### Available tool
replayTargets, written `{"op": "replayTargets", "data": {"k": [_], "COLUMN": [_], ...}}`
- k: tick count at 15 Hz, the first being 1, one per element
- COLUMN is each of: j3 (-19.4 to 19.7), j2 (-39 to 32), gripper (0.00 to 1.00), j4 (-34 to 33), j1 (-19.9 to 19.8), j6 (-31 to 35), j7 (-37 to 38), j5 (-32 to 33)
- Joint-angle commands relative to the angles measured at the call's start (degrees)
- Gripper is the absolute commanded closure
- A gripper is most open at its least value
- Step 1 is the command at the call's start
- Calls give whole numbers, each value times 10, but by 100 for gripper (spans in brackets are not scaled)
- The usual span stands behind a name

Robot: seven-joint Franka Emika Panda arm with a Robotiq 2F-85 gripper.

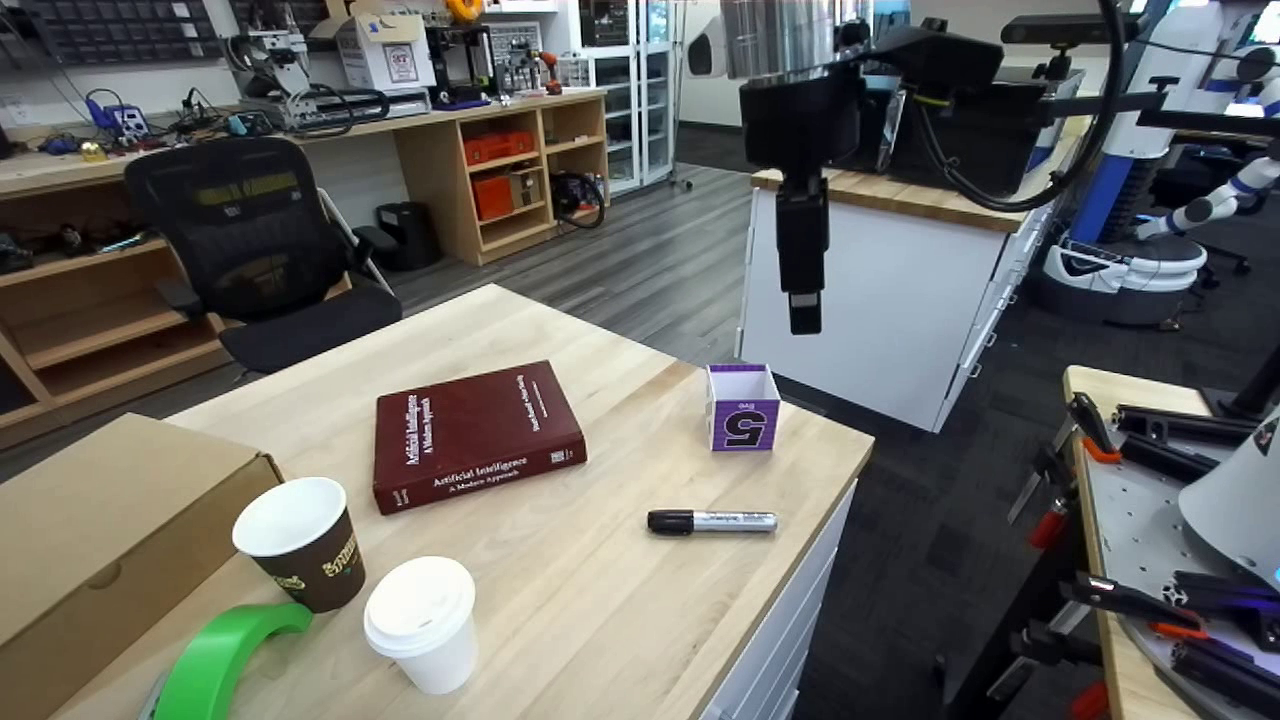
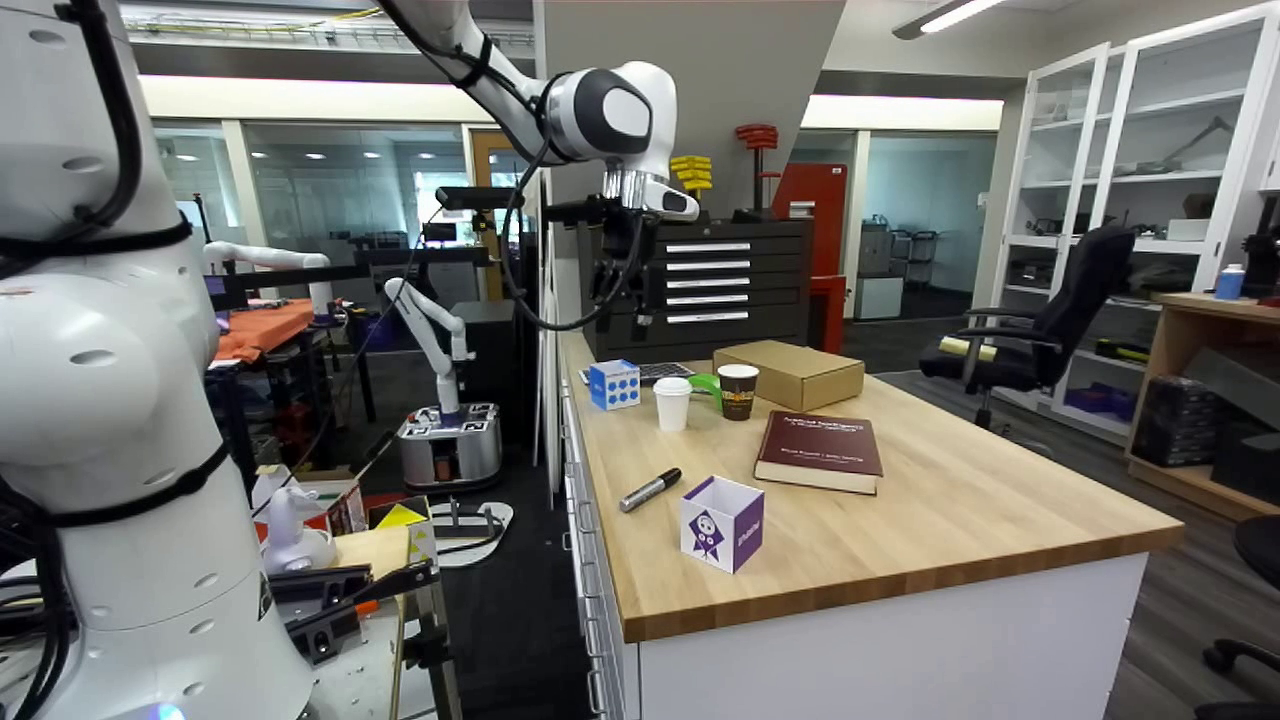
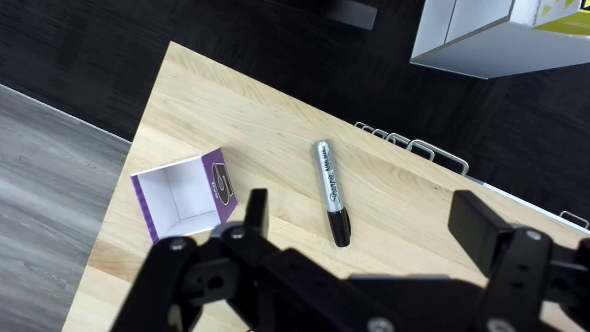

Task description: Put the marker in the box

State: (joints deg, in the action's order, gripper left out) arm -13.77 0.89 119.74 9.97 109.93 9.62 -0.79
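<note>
The marker point(image 1: 712, 522) has a silver-grey barrel and a black cap. It lies flat on the wooden table near its edge, in both exterior views point(image 2: 650, 490). In the wrist view the marker point(image 3: 331, 184) lies below the jaws, its cap end between the two fingers in the picture. The purple and white box point(image 1: 743, 430) stands upright, open at the top, beside the marker near the table corner point(image 2: 748, 530). Its point(image 3: 223, 182) inside looks empty in the wrist view, left of the marker. My gripper point(image 3: 366, 221) is open and empty, high above the table point(image 1: 805, 315).
A dark red book point(image 1: 480, 435) lies beyond the marker. A white lidded cup point(image 1: 425, 625), a brown cup point(image 1: 310, 550), a green curved object point(image 1: 225, 655) and a brown cardboard box point(image 1: 120, 530) stand further along. A blue cube point(image 2: 614, 385) stands near the toolchest point(image 2: 730, 280).
</note>
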Motion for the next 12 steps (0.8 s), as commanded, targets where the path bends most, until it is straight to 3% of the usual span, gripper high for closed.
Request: {"op": "replayTargets", "data": {"k": [1, 8, 12], "j3": [7, 11, 14], "j2": [-15, -90, -139], "gripper": [0, 0, 0], "j4": [22, 46, 42], "j1": [7, 11, 14], "j6": [80, 253, 318], "j7": [4, -7, -21], "j5": [20, 51, 47]}}
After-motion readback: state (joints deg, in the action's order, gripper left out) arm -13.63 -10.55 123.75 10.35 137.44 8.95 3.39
